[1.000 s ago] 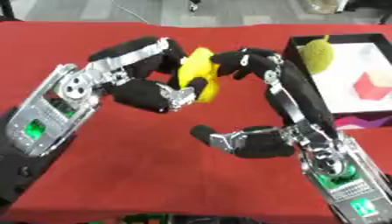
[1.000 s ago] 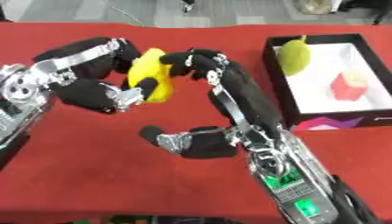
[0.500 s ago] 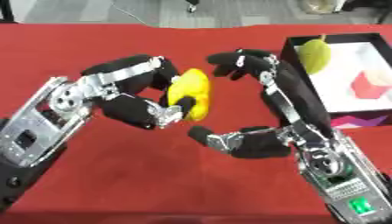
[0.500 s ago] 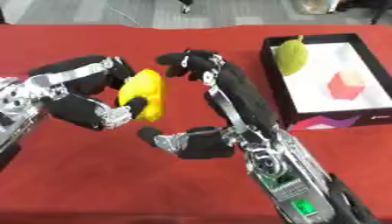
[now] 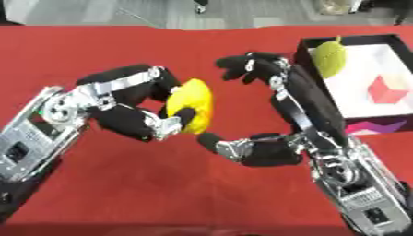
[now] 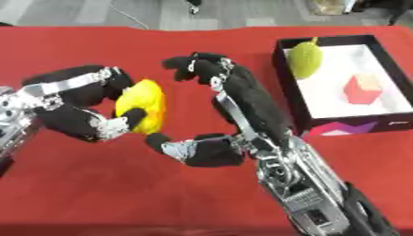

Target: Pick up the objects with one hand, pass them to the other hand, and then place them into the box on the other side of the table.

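My left hand [image 5: 133, 122] grips one yellow fruit [image 5: 193, 106] at centre frame. My right hand [image 5: 258, 103] spreads wide just beside it, empty. Upper right, the box [image 6: 284, 87] holds one green fruit [image 6: 306, 59] and one red block [image 6: 362, 88].

A yellow rounded object [image 5: 193, 107], smooth and somewhat oval, is sitting upright in the grasp of the left hand [image 5: 133, 115], whose fingers [image 5: 181, 120] are curling round its lower and left sides above the red worktop [image 5: 121, 184]. A black box [image 6: 284, 87] with a white floor is lying at the right side of the worktop. Inside it, a green fruit-like object [image 6: 305, 59] with a bumpy skin and a short stem is resting at the far left corner, and a red cube-like block [image 6: 363, 89] is lying apart from it, nearer the middle.
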Robot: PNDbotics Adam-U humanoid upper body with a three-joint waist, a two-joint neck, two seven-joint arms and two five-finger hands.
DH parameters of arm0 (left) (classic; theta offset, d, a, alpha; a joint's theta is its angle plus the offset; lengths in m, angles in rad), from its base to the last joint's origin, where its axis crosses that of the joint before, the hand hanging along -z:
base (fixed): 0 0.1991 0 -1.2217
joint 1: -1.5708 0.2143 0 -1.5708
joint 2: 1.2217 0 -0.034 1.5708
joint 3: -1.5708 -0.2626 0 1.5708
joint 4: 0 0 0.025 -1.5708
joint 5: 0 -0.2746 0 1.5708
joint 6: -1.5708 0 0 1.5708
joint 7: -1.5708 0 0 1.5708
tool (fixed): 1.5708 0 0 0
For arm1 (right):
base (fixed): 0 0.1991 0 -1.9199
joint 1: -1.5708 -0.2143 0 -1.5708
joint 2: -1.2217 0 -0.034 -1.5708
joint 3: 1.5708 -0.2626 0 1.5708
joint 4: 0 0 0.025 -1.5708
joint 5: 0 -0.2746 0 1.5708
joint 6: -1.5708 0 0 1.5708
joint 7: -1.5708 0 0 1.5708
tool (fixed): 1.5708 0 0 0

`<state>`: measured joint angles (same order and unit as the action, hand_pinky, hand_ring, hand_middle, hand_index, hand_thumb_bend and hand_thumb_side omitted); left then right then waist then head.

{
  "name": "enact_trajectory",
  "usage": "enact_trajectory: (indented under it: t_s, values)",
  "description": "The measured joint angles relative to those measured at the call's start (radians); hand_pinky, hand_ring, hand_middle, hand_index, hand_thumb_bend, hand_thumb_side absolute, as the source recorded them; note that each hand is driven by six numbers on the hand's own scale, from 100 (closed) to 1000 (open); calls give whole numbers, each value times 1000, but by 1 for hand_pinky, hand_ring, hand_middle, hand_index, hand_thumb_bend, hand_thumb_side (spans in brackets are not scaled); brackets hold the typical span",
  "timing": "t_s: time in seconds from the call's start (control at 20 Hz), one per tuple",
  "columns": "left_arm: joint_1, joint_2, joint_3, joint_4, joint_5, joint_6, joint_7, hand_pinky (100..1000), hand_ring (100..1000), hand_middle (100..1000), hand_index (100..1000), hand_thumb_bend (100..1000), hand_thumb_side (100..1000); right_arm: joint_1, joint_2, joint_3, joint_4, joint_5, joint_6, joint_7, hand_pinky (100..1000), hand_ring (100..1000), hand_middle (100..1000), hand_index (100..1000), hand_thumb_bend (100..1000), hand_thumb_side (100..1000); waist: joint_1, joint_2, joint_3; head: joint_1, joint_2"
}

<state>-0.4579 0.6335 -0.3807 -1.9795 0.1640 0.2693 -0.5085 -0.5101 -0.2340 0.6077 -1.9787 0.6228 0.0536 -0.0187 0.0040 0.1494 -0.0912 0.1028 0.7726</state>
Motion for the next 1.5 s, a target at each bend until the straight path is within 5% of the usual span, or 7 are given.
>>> enact_trajectory:
  t_s: [1.1, 1.15, 1.25, 1.3, 1.5]
  values:
    - [-51, -34, -43, 0, 43, 20, -42, 596, 366, 244, 309, 100, 316, -1, -3, 15, 0, -4, -7, 44, 596, 637, 592, 788, 548, 268, 0, -1, 0, -8, 0]
    - [-52, -37, -44, 0, 45, 21, -43, 596, 367, 246, 311, 100, 315, -1, -3, 15, 0, -5, -7, 44, 555, 599, 568, 746, 436, 239, 0, -1, 0, -8, 0]
    - [-53, -38, -47, 0, 46, 23, -43, 601, 371, 250, 315, 100, 314, -1, -3, 15, 0, -6, -5, 39, 539, 586, 558, 726, 380, 224, 0, -1, -1, -10, 0]
    - [-54, -41, -49, 0, 47, 24, -44, 618, 383, 263, 328, 100, 310, -1, -3, 15, 0, -7, -1, 33, 504, 554, 523, 680, 258, 182, 0, -1, -1, -11, 0]
    - [-57, -50, -52, 0, 55, 22, -59, 632, 396, 283, 347, 100, 306, -1, -3, 17, -1, -12, 20, -9, 413, 482, 425, 506, 106, 100, 0, -1, -1, -12, 0]
